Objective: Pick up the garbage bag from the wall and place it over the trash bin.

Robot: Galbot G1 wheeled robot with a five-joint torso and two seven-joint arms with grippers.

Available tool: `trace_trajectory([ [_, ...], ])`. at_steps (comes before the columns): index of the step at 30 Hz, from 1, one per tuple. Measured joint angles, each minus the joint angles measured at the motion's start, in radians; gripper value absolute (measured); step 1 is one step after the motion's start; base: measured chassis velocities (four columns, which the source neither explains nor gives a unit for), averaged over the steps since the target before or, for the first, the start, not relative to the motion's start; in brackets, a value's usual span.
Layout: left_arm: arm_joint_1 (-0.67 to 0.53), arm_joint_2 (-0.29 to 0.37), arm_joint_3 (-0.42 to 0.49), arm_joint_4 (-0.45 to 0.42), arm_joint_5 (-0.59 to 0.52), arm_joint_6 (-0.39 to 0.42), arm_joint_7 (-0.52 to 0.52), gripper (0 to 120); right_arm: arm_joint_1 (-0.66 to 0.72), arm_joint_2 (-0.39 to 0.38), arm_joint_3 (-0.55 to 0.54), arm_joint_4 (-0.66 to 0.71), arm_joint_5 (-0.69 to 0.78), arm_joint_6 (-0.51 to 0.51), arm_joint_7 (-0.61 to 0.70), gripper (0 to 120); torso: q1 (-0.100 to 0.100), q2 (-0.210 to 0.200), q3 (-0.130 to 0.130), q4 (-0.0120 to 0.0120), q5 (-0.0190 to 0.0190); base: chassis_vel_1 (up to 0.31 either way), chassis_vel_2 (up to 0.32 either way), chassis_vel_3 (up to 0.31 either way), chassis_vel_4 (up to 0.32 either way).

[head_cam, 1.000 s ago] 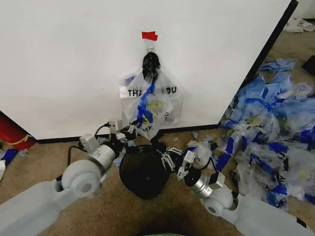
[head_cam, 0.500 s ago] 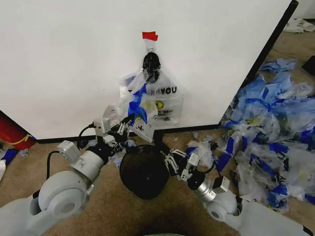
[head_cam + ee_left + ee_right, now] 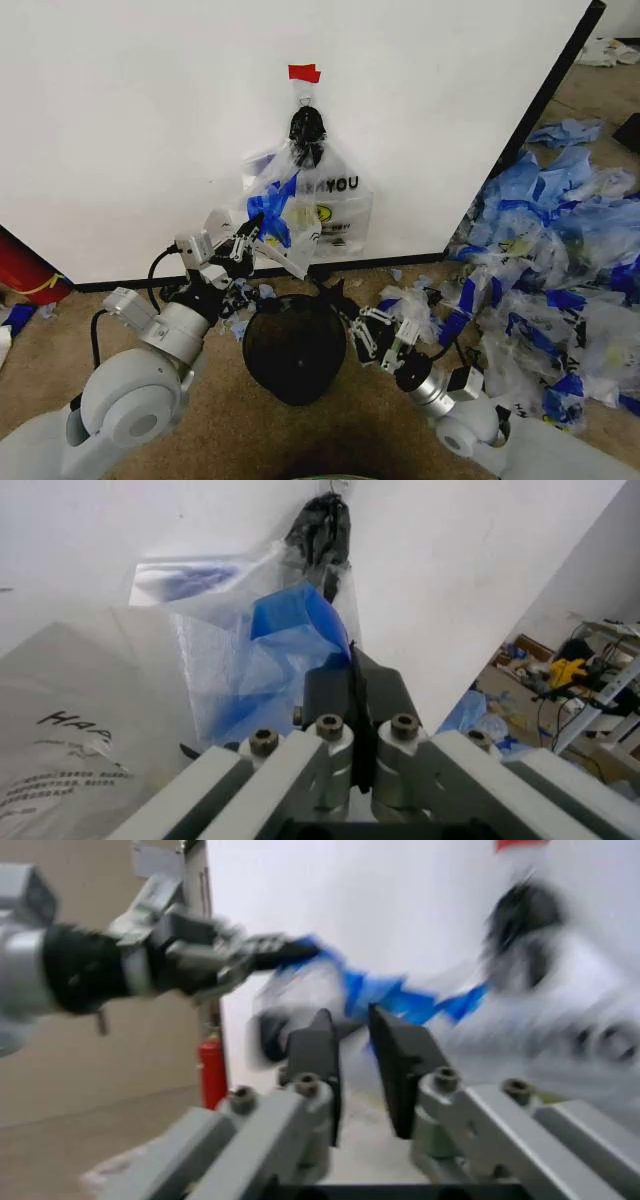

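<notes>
The garbage bag (image 3: pixel 328 205), see-through with black print and a yellow face, hangs from the black hook (image 3: pixel 306 125) on the white wall (image 3: pixel 140 120). My left gripper (image 3: pixel 258 232) is shut on the bag's blue handle (image 3: pixel 295 622), holding it out to the left of the bag, low against the wall. In the left wrist view its fingers (image 3: pixel 352 676) press together on the blue plastic. The black mesh trash bin (image 3: pixel 293 348) stands on the floor below the bag. My right gripper (image 3: pixel 338 297) hovers at the bin's right rim, open with a narrow gap (image 3: pixel 350 1024) and nothing between its fingers.
A strip of red tape (image 3: pixel 304 72) marks the wall above the hook. A red cylinder (image 3: pixel 25 272) leans at the wall's left foot. A large heap of blue-and-clear bags (image 3: pixel 560 270) covers the floor to the right. Bare brown carpet (image 3: pixel 230 420) lies in front of the bin.
My left gripper has risen and moved toward the wall, drawing the blue handle up and left. The right arm has shifted slightly right, its gripper still by the bin's rim.
</notes>
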Motion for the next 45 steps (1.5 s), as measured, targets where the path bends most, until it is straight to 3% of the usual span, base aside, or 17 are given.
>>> trace_trajectory([
  [11,-0.004,-0.034,0.021,0.02,0.028,-0.001,0.017,0,0.117,-0.194,0.088,0.138,0.024,-0.172,0.138,53,0.0,0.0,0.0,-0.0003,-0.0002,0.0,0.0,0.0,0.0],
  [15,-0.019,-0.047,0.026,0.025,0.029,0.0,0.02,0,0.39,-0.272,-0.092,0.127,0.023,-0.291,0.173,70,0.0,0.0,0.0,0.0,-0.0005,0.0,0.0,0.0,0.0],
  [16,-0.019,-0.047,0.026,0.025,0.029,0.0,0.02,0,0.39,-0.272,-0.092,0.127,0.023,-0.291,0.173,70,0.0,0.0,0.0,0.0,-0.0005,0.0,0.0,0.0,0.0],
  [20,-0.019,-0.049,0.022,0.025,0.032,0.0,0.022,0,0.72,-0.261,-0.388,0.101,0.04,-0.398,0.212,86,0.0,0.0,0.0,-0.0001,-0.0007,0.0,0.0,0.0,0.0],
  [22,-0.018,-0.051,0.017,0.024,0.033,0.001,0.023,0,0.912,-0.204,-0.573,0.073,0.048,-0.427,0.248,94,0.0,0.0,0.0,0.0,0.0,0.0,0.0,0.0,0.0],
  [23,-0.018,-0.051,0.017,0.024,0.033,0.001,0.023,0,0.912,-0.204,-0.573,0.073,0.048,-0.427,0.248,94,0.0,0.0,0.0,0.0,0.0,0.0,0.0,0.0,0.0],
  [26,-0.011,-0.057,0.014,0.025,0.04,0.0,0.023,0,1.107,-0.103,-0.757,0.032,0.07,-0.456,0.295,95,0.0,0.0,0.0,0.0009,-0.0005,0.0,0.0,0.0,0.0],
  [29,0.0,-0.065,0.008,0.026,0.049,-0.002,0.023,0,1.225,-0.023,-0.875,-0.005,0.098,-0.481,0.318,84,0.0,0.0,0.0,0.0006,-0.001,0.0,0.0,0.0,0.0],
  [34,0.016,-0.079,0.003,0.03,0.062,-0.008,0.024,0,1.271,0.024,-0.942,-0.023,0.127,-0.504,0.356,74,0.0,0.0,0.0,-0.0001,-0.0003,0.0,0.0,0.0,0.0],
  [45,0.024,-0.103,0.007,0.036,0.075,-0.011,0.033,0,1.275,0.046,-0.994,-0.02,0.19,-0.557,0.429,67,0.0,0.0,0.0,0.0,-0.0002,0.0,0.0,0.0,0.0],
])
